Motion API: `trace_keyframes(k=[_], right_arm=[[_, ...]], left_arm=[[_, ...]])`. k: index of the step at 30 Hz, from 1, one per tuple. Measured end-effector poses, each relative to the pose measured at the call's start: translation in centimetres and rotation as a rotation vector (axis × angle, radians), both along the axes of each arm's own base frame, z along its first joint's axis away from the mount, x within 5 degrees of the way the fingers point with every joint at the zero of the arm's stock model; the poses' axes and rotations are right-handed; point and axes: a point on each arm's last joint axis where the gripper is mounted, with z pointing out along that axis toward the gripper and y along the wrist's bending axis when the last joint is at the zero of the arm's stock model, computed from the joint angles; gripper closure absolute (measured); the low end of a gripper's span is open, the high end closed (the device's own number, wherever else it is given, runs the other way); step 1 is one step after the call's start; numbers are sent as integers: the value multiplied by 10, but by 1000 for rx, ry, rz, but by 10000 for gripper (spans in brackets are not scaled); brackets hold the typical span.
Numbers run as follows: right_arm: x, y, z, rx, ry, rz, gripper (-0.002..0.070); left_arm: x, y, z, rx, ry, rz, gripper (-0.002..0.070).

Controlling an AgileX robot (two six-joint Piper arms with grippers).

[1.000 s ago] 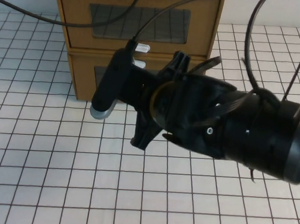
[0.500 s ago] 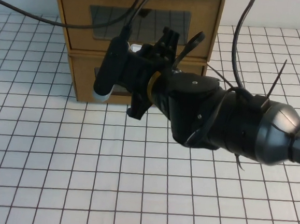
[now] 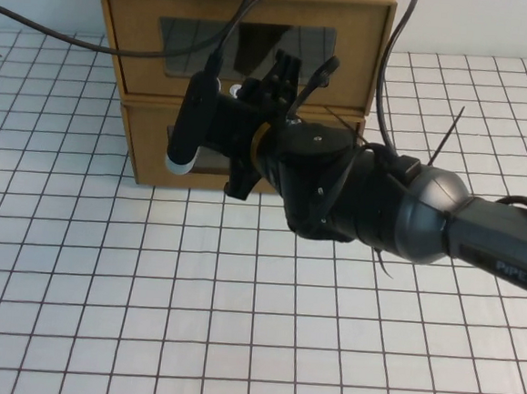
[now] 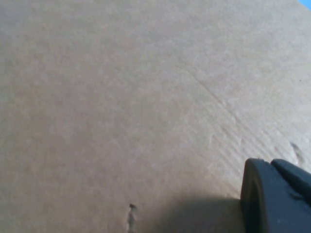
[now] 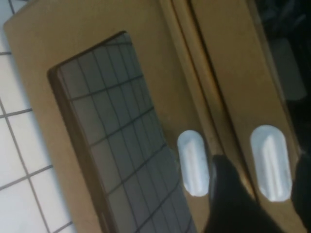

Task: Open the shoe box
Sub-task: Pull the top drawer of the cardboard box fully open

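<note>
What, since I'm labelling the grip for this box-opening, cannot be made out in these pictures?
Left gripper: left wrist view shows one black tip against cardboard; the rest is cut off.
Lower box front: high view, hidden by the right arm.
Right gripper, open at the white tabs: right wrist view cuts off its far finger.

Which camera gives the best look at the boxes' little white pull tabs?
The right wrist view: both white tabs show close up, the open right pincer straddling one. In the high view the right arm hides nearly all of them. The left wrist view shows only cardboard beside the left pincer.
</note>
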Motion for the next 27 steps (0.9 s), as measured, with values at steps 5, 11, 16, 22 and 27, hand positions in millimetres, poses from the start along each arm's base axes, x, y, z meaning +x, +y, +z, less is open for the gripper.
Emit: trace_keyframes(k=[5, 11, 16, 22, 27], right_arm=[[10, 7, -9, -5, -2, 13, 412], [24, 6, -10, -1, -20, 1, 412], [26, 7, -11, -3, -22, 0, 439], [27, 6, -11, -35, -40, -6, 472], [28, 4, -14, -91, -65, -18, 479]], left_arm=[[0, 0, 1, -1, 0, -2, 677], [-1, 0, 1, -1, 4, -4, 677], [-1, 0, 1, -1, 4, -4, 677], [-1, 0, 1, 0, 7, -7, 677], [-1, 0, 1, 1, 10, -10, 677]])
